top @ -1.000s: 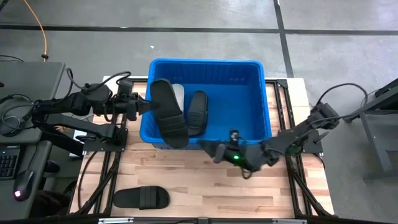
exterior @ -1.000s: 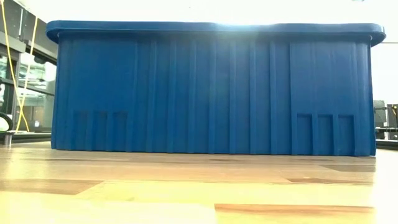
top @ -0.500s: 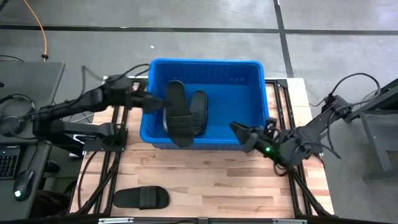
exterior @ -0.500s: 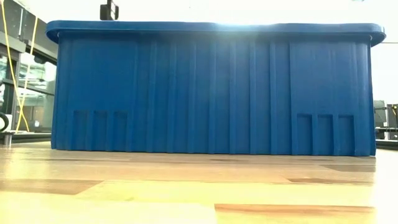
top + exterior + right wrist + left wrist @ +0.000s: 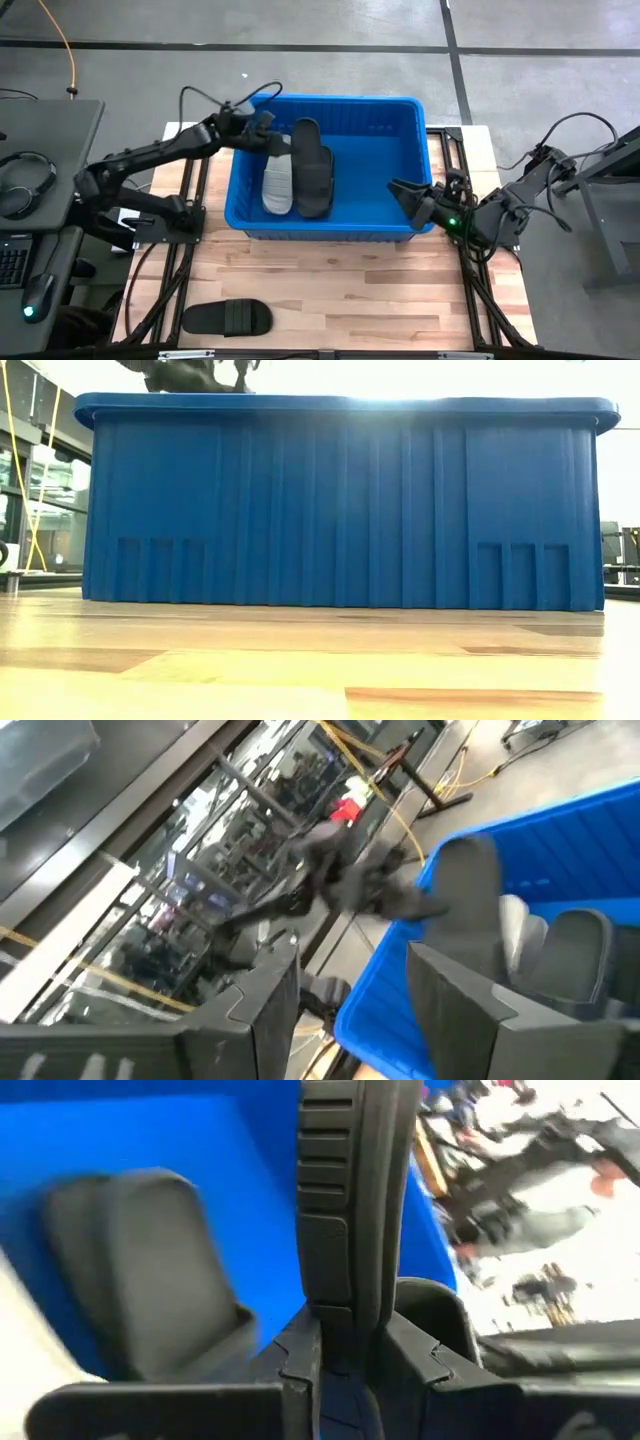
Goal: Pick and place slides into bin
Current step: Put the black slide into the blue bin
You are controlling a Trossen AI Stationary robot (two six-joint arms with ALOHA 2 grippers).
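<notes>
Since a second ago my left arm has swung the black wide-strap slide (image 5: 311, 165) from over the near rim to deeper inside the large bright blue ribbed plastic bin (image 5: 420, 150), while my right arm has pulled back from over the near rim to the bin's right side. Nearest me, one more black slide (image 5: 227, 318) lies alone on the pale wooden slatted worktop (image 5: 350, 300), well apart from both arms. The right pincer (image 5: 402, 194) hangs over the bin, just inside its right wall, with its jaws apart and nothing between them. Farther in, the left pincer (image 5: 268, 143) sits over the bin's far-left corner, clamped on the black slide's edge, as the left wrist view shows; a light grey slide (image 5: 277, 185) rests on the bin floor beside it. I judge this is the placing step: next I should open the left pincer to release, then go for the slide on the worktop. Beyond lies grey concrete floor with dark seams and an orange cable (image 5: 58, 35).
</notes>
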